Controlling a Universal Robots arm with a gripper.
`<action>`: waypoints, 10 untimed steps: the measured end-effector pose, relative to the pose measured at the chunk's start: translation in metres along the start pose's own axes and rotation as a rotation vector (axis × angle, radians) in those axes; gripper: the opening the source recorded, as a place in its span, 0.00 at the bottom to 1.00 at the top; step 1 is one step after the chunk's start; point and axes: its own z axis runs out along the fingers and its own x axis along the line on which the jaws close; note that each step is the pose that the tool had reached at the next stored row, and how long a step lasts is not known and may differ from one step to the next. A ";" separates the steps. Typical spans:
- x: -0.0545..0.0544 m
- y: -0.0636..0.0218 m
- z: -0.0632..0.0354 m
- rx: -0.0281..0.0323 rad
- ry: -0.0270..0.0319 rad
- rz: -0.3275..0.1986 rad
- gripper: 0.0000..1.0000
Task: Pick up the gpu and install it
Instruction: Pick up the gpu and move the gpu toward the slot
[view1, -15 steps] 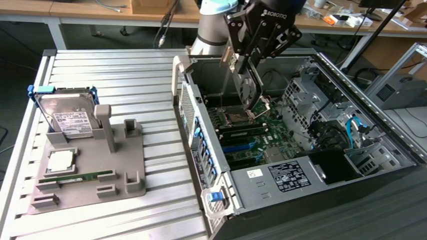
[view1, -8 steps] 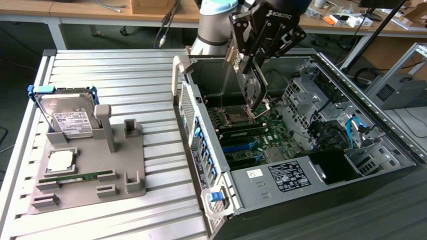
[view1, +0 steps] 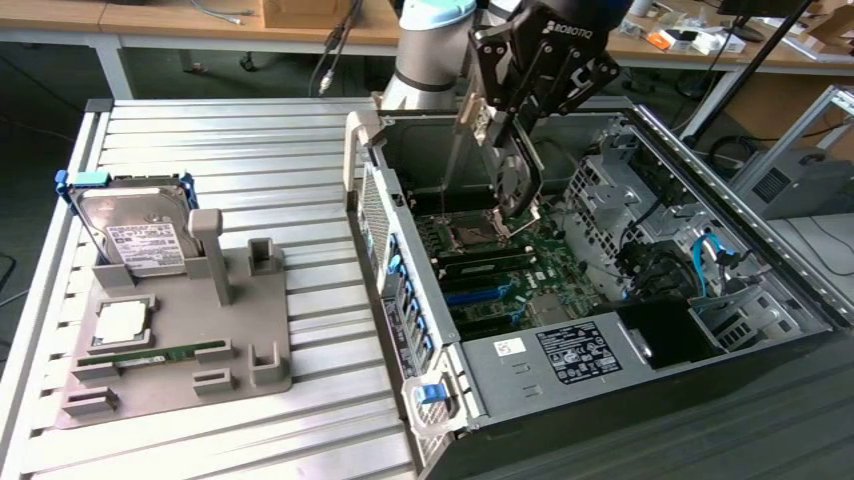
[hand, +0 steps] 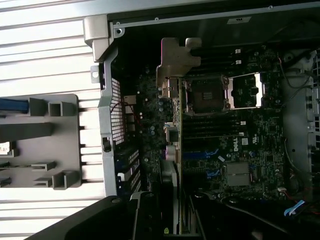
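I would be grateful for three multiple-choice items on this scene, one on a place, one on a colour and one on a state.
1. Where is the gpu?
A in a cardboard box; B in a person's hand; C above the motherboard inside the open case.
2. What colour is the carrier around the hard drive?
A blue; B red; C yellow.
3. The gripper is:
A open and empty; B shut on the gpu; C shut on the hard drive.

Answers: 1 C, the card hangs upright over the board. 2 A, blue rails frame the drive. 3 B, it grips the card's upper end.
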 end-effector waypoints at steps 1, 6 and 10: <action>-0.001 0.0000 0.0000 0.0001 0.0000 0.000 0.27; -0.005 0.0004 -0.0003 0.0004 0.0000 0.000 0.27; -0.009 0.0007 -0.0005 0.0004 0.0000 0.000 0.27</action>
